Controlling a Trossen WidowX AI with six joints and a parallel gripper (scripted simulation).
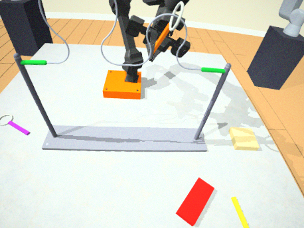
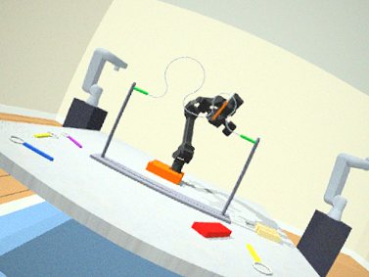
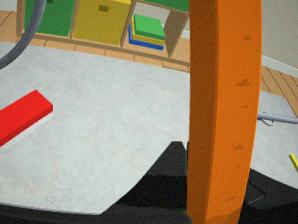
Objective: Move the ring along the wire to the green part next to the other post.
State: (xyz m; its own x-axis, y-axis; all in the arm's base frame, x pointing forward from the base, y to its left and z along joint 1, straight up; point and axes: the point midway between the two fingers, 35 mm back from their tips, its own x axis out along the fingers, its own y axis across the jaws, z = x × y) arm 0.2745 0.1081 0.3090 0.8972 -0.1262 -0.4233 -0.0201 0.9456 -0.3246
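Observation:
The pale ring [image 1: 182, 12] stands steeply tilted around the right side of the wire's high hump in the top view; whether it touches the grey wire [image 1: 101, 46] [image 2: 205, 77] [image 3: 37, 30] cannot be told. Its orange handle [image 1: 161, 39] [image 2: 220, 110] [image 3: 225, 100] slopes down and left from it. My gripper [image 1: 157, 47] [image 3: 184, 152] is shut on the handle, behind the wire in the top view. One green part [image 1: 34, 62] [image 2: 140, 90] is beside the left post [image 1: 36, 96] [image 2: 118, 122], the other [image 1: 213, 70] [image 2: 248, 138] beside the right post [image 1: 212, 103] [image 2: 240, 181].
The grey base [image 1: 99, 146] carries both posts. My arm's orange base [image 1: 122, 87] [image 2: 160, 169] is behind it. A red block [image 1: 195, 201] [image 2: 211, 229] [image 3: 25, 115], a pale yellow block [image 1: 243, 139] [image 2: 267, 232] and loose ringed sticks lie on the table.

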